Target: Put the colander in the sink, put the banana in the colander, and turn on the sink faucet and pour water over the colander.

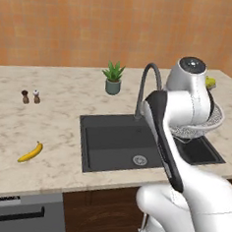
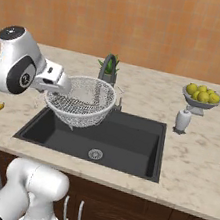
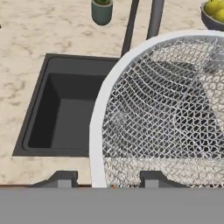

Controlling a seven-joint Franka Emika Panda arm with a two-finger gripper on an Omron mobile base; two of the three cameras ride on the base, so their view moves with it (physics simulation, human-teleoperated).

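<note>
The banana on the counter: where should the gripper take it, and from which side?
Grip the banana across its thicker middle, coming straight down from above. It lies flat on the counter left of the sink, with nothing close beside it.

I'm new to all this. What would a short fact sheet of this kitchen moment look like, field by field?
gripper: shut on the colander's rim
colander: held in the air above the sink, empty
sink: black basin, nothing in it
banana: lying on the counter left of the sink
sink faucet: no water running
fruit bowl: on the counter, right of the sink
</note>
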